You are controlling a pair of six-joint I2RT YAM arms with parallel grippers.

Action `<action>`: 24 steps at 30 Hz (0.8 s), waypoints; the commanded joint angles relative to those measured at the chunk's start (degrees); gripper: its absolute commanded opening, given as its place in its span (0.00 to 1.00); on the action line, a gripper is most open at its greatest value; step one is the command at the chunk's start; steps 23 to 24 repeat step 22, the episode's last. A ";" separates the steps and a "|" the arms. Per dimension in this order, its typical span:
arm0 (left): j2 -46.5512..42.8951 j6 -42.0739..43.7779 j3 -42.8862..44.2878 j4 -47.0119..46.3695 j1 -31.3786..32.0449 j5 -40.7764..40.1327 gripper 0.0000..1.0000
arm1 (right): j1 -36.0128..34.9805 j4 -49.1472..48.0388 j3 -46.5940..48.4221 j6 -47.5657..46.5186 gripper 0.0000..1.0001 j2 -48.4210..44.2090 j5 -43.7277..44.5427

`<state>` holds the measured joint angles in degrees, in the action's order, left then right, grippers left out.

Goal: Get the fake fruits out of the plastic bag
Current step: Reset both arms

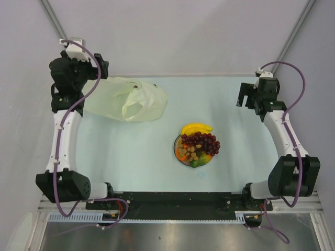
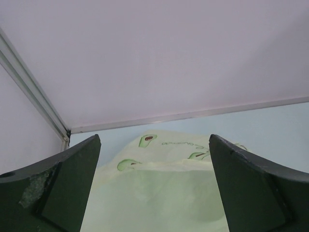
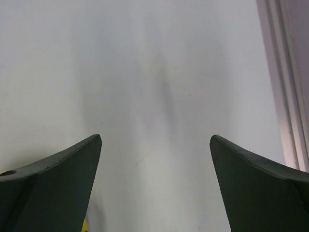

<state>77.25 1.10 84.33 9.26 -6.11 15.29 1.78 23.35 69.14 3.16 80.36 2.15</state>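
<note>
The plastic bag (image 1: pixel 128 99) lies crumpled and flat at the back left of the table, pale yellow-green, with a handle loop facing the front. It fills the lower part of the left wrist view (image 2: pixel 159 193), showing avocado prints. The fake fruits lie piled on a plate (image 1: pixel 176 148) at the middle: banana bunch (image 1: pixel 197 127), purple grapes (image 1: pixel 202 141), brown cluster (image 1: pixel 191 152), orange (image 1: pixel 181 154), green mango (image 1: pixel 198 162). My left gripper (image 1: pixel 102 69) is open and empty, high above the bag's back left edge (image 2: pixel 154 183). My right gripper (image 1: pixel 244 95) is open and empty at the back right (image 3: pixel 154 183).
The table has a pale blue cover (image 1: pixel 131 157). White walls and metal frame posts (image 1: pixel 52 21) close the back and sides. A black rail (image 1: pixel 172 201) with the arm bases runs along the near edge. A yellow sliver (image 3: pixel 85 225) shows at the bottom of the right wrist view.
</note>
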 commanded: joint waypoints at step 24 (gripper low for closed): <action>-25.57 7.77 -25.17 13.50 2.07 4.04 1.00 | 0.15 5.12 1.87 3.17 1.00 -3.80 4.97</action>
